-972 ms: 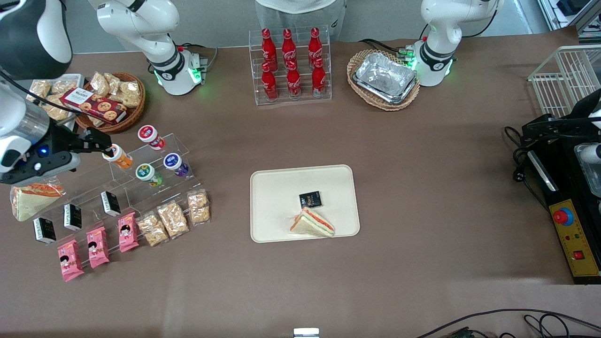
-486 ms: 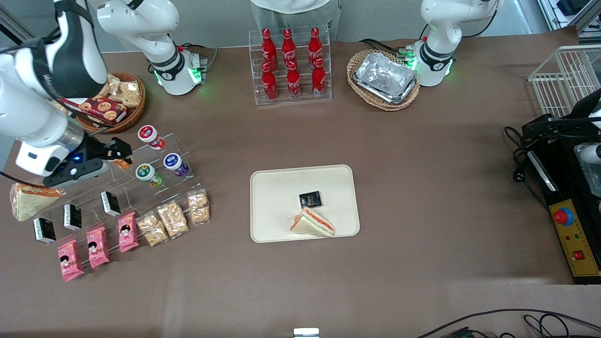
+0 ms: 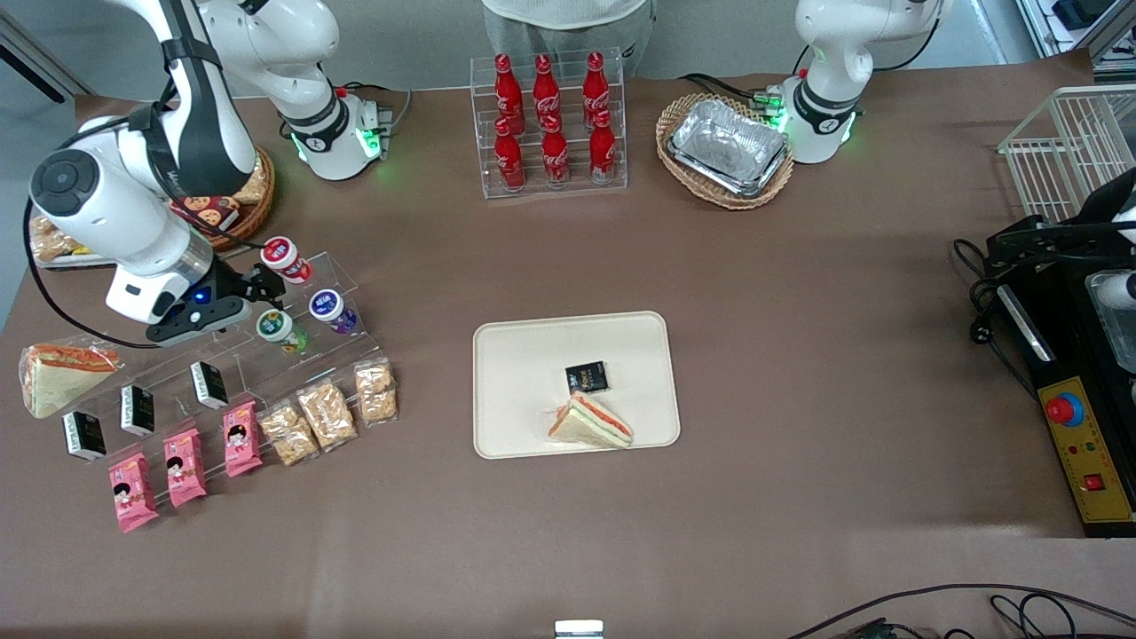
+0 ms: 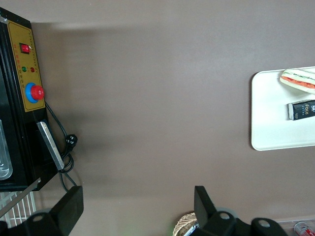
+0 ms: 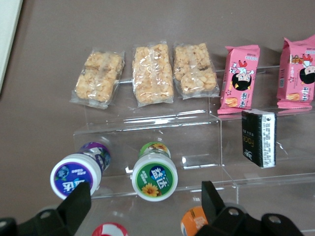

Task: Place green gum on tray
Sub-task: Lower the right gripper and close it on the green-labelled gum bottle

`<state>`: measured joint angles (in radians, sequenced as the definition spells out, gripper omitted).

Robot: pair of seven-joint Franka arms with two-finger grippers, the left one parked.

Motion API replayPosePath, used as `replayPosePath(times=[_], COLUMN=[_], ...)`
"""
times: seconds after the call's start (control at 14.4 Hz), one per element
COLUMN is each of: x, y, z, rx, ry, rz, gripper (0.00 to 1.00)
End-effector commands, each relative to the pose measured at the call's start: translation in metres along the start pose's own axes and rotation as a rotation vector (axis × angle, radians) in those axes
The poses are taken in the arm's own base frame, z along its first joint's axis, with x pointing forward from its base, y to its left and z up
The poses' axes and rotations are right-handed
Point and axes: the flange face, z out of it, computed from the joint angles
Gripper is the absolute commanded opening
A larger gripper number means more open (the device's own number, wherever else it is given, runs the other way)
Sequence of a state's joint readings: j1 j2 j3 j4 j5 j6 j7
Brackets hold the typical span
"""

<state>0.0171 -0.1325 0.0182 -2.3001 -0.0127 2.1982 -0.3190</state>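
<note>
The green gum [image 3: 278, 327] is a green jar with a white lid, lying on the middle step of a clear acrylic stand [image 3: 346, 275]; its flower label faces the wrist camera [image 5: 155, 177]. My gripper [image 3: 266, 287] hovers open just above the stand's upper step, a little farther from the front camera than the green gum. Nothing sits between its fingers [image 5: 78, 201], and the gripper [image 5: 145, 206] is not touching the jar. The cream tray [image 3: 524, 373] lies mid-table, toward the parked arm from the stand, carrying a sandwich [image 3: 590, 422] and a black packet [image 3: 587, 376].
A purple jar [image 3: 330, 309] lies beside the green gum, a red jar [image 3: 284, 257] and an orange jar [image 5: 194, 221] on the step above. Black boxes [image 3: 209, 384], pink packets [image 3: 241, 437] and cracker bags [image 3: 327, 414] fill the lower steps. A snack basket [image 3: 240, 191] stands under the arm.
The arm has come down lower over the stand. The gripper now hangs over the stand next to the green gum, covering the orange jar in the front view.
</note>
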Motion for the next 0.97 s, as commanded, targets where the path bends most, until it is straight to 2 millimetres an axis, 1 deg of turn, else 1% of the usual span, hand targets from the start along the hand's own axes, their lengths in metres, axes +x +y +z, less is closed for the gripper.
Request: replayPosePath(times=[0.0,0.21,0.62,0.9], x=[-0.013,-0.015,-0.025,-0.026], y=[-0.005,-0.007,-0.01,-0.01], z=[0.024,0.048,0.079,0.092], rx=[-0.022,-0.02,-0.019,-0.019], ry=[0.036,0.037,0.041,0.045], rz=[-0.013,-0.014,-0.014,-0.015], gripper=[1.0,1.0,1.0,1.0])
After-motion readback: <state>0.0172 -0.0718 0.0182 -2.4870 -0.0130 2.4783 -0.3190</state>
